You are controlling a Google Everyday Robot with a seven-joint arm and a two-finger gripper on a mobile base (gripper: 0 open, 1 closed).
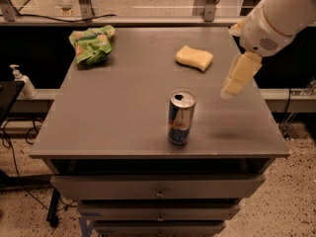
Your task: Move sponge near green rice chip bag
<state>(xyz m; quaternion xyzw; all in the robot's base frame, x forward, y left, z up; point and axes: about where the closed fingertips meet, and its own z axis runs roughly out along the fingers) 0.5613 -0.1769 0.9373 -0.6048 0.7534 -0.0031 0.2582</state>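
The pale yellow sponge lies on the grey table towards the back right. The crumpled green rice chip bag lies at the back left corner. My gripper hangs above the right side of the table, to the right of the sponge and a little nearer the front, apart from it. One pale yellow finger shows, pointing down; nothing is held in it.
A blue-and-silver drink can stands upright near the table's front middle. Drawers sit under the tabletop. A pump bottle stands on a ledge at the left. A railing runs behind the table.
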